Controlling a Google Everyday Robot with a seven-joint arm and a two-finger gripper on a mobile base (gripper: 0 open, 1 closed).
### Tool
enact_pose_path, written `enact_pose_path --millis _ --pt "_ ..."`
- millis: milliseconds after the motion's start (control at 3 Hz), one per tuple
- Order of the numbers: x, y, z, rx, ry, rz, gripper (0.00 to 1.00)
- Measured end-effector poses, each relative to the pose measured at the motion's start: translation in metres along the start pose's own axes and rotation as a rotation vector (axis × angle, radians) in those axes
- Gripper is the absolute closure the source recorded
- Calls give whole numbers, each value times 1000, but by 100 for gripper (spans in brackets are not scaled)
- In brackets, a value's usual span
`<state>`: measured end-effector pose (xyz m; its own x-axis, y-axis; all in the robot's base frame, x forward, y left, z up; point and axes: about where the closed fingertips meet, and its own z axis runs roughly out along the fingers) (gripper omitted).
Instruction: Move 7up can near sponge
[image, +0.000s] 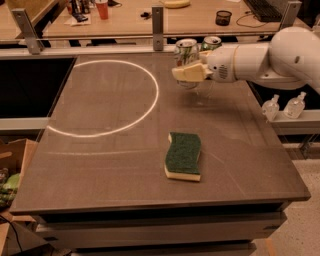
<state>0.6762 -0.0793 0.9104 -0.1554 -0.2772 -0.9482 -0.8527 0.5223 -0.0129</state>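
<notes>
The 7up can, pale silver with green lettering, is at the far middle of the dark table, held upright just above its surface. My gripper, with cream fingers, comes in from the right on the white arm and is shut around the can's lower half. The sponge, dark green on top with a pale yellow base, lies flat on the table nearer the front. It is well in front of the can and gripper, apart from both.
A darker green can stands just behind the arm at the table's far edge. Metal rail posts line the back edge. Two small clear bottles stand on a shelf right of the table. A cardboard box sits at the left.
</notes>
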Motion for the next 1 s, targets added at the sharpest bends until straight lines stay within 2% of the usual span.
enact_pose_path --millis 333,667,1000 --pt "13 4 -40 24 -4 14 100" --pt "30 17 -70 26 -18 22 100" --pt "41 32 -87 -15 -46 49 100"
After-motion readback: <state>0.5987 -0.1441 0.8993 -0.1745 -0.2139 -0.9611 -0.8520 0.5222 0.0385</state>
